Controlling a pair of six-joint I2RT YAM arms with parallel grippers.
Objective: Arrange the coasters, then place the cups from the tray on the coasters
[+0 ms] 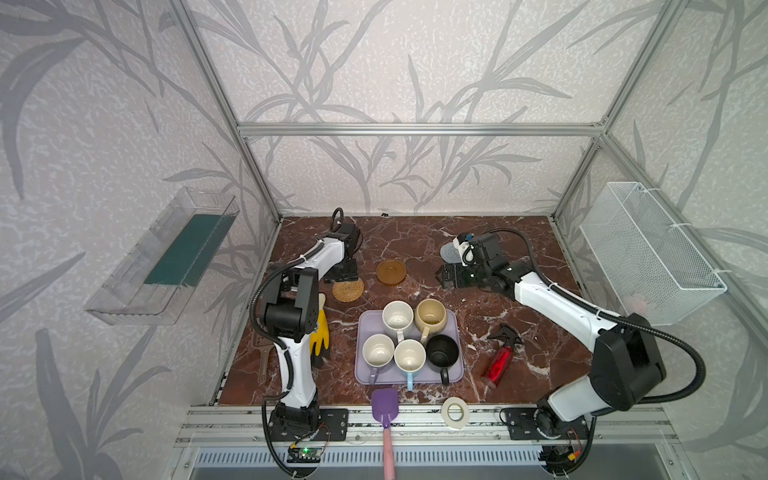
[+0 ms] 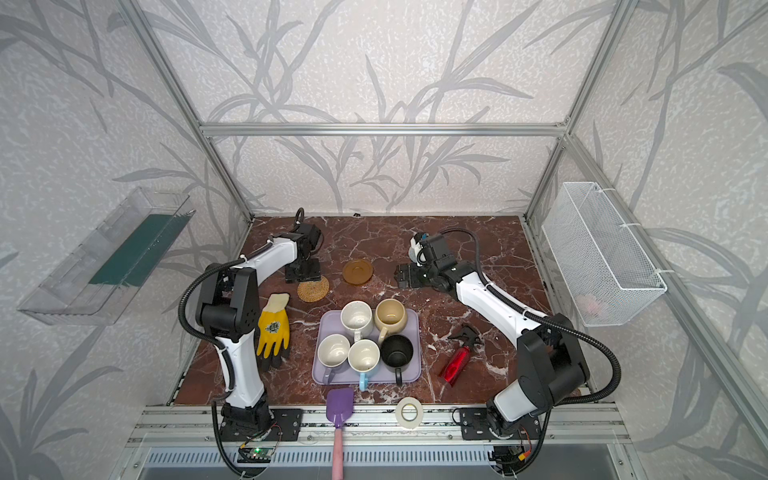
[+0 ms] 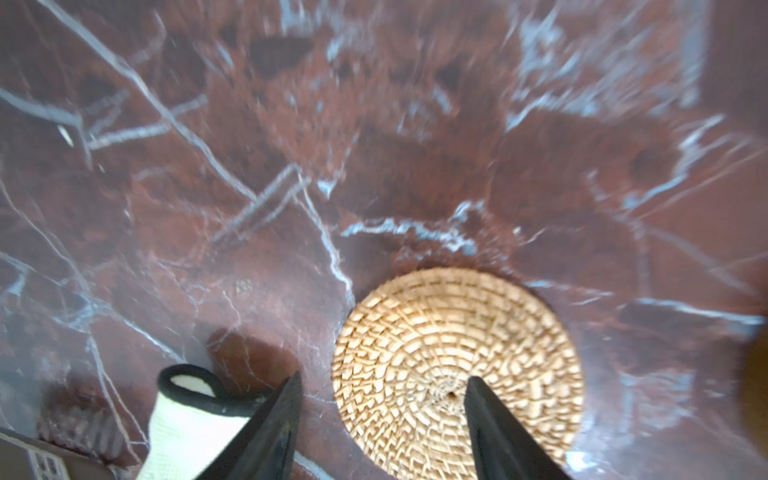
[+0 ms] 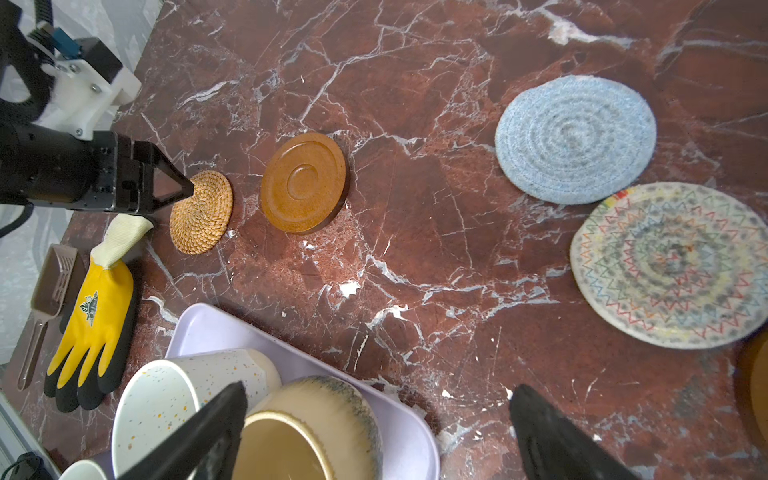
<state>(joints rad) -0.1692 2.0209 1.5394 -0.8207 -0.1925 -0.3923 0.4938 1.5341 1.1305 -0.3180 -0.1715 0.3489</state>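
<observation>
Spread on both sides, neither pair of jaws pinches anything. My left gripper (image 3: pixel 384 376) hangs low over the orange rattan coaster (image 3: pixel 457 340), one finger above its woven middle and the other off its rim, toward the cuff of a yellow glove (image 3: pixel 183 415). The disc lies flat on the marble table (image 1: pixel 415 249), so I judge it set down rather than carried. It reads as the left end of a row along the far side, with one amber-brown coaster (image 4: pixel 303 183) just beside it and not touching. My right gripper (image 4: pixel 378 388) hovers empty, fingers wide, above the table just beyond the far edge of the tray (image 1: pixel 368 324). Its wrist view suggests why: the grey-blue rope coaster (image 4: pixel 575 139) and the beige rope coaster (image 4: pixel 669 266) lie close together, edges nearly meeting, well apart from the first two, and a sliver of another amber disc shows at that picture's edge. I take those three to be unsorted, so the arranging looks only partly done. All five cups wait upright on the tray, packed close: white cup (image 1: pixel 397 318), cream-yellow cup (image 1: pixel 431 316), lilac cup (image 1: pixel 378 351), light blue cup (image 1: pixel 409 355) and black cup (image 1: pixel 442 353), handles turned toward the near side. None can leave the tray until its disc has a place. Wide jaws suit taking a flat disc by its edge, which I judge is my right side's next job.
</observation>
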